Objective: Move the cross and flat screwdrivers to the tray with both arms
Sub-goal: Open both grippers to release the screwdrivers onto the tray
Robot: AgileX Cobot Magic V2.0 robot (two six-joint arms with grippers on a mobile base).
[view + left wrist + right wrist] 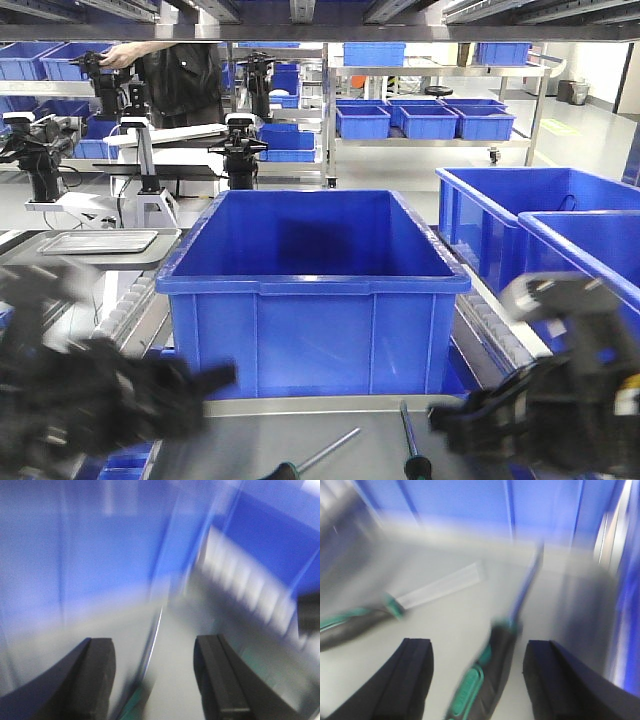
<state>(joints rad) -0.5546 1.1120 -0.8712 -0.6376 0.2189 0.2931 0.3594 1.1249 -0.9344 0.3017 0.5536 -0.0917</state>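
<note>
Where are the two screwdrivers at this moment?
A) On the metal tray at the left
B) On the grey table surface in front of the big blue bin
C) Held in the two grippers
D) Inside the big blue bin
B: in the front view both screwdrivers lie on the grey table before the blue bin; the right gripper is open near one handle, not closed on it.
</note>
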